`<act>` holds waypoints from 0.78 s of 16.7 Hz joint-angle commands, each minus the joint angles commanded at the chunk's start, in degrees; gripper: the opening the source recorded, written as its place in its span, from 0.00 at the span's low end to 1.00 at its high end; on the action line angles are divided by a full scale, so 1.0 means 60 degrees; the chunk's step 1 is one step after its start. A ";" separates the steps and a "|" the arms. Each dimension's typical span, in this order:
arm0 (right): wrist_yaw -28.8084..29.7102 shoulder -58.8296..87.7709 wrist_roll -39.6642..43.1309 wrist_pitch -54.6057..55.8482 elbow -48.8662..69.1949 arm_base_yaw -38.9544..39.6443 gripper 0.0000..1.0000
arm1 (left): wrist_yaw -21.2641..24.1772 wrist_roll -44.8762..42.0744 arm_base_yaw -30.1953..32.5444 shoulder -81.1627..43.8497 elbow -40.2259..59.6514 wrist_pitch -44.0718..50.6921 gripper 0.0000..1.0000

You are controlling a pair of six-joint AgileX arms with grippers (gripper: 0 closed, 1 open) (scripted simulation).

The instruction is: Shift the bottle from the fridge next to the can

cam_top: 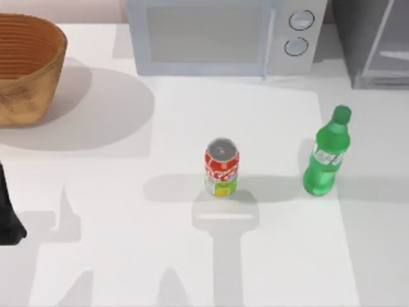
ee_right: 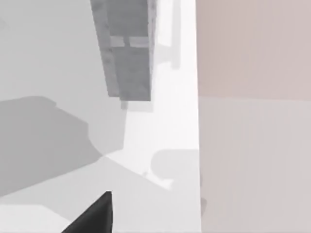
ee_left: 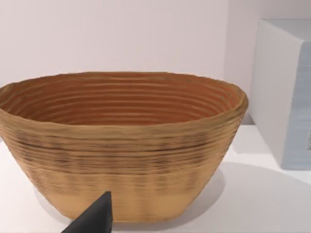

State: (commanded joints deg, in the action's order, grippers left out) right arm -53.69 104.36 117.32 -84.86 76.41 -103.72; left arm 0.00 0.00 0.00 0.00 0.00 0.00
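**Bottle standing on the table, right of the can**

From above, you are looking at the green bottle (cam_top: 326, 158) standing upright on the white table (cam_top: 115, 243), right of centre in the frame. The red can (cam_top: 222, 167) is standing near the middle, well to the bottle's left, with a clear gap between the two. The grey fridge (cam_top: 374, 41) is sitting in the upper right corner, and the white microwave (cam_top: 223, 35) is filling the top centre beside it. A woven basket (cam_top: 25, 67) is resting at the upper left.

Part of your left arm (cam_top: 7, 217) is showing as a dark shape at the left edge. Its wrist camera is facing the basket (ee_left: 121, 145) up close, with the microwave's side (ee_left: 282, 92) at the right of that frame and a dark fingertip (ee_left: 95, 218) poking in at the bottom.

Your right wrist camera is giving you the fridge (ee_right: 127, 48) at the top of the frame, along with the table edge (ee_right: 165, 145); one dark fingertip (ee_right: 95, 218) is showing at the bottom.

You cannot tell from these views whether either gripper is released or clenched.
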 joint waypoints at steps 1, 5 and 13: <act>0.0000 0.0000 0.0000 0.0000 0.0000 0.0000 1.00 | 0.0000 0.0000 0.0000 0.0000 0.0000 0.0000 1.00; 0.0017 -0.0027 -0.0026 0.0019 -0.0033 0.0051 1.00 | 0.0000 0.0000 0.0000 0.0000 0.0000 0.0000 1.00; 0.0465 0.0102 -0.3539 0.3054 -0.0059 0.2286 1.00 | 0.0000 0.0000 0.0000 0.0000 0.0000 0.0000 1.00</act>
State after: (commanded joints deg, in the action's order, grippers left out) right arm -50.90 104.97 96.08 -66.54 76.05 -90.00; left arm 0.00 0.00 0.00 0.00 0.00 0.00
